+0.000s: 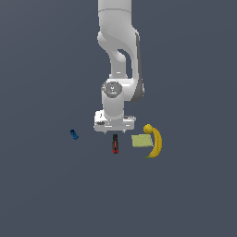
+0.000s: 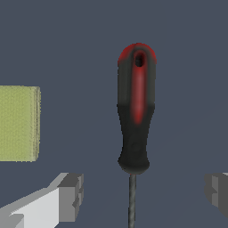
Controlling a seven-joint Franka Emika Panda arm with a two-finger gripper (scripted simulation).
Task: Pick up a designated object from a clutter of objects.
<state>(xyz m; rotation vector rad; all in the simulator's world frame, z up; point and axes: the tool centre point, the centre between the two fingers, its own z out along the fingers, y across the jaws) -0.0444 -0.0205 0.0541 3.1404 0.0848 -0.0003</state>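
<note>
The screwdriver with its chunky red and black handle lies flat on the dark floor. Its thin shaft runs between my two fingers, which stand wide apart and touch nothing. My gripper is open and low over the shaft. In the exterior view the gripper hangs straight down just behind the screwdriver's handle; the shaft is hidden under the hand there.
A pale green flat pad and a yellow banana lie to the exterior view's right of the screwdriver. The pad's edge shows in the wrist view. A tiny blue object sits to the exterior view's left.
</note>
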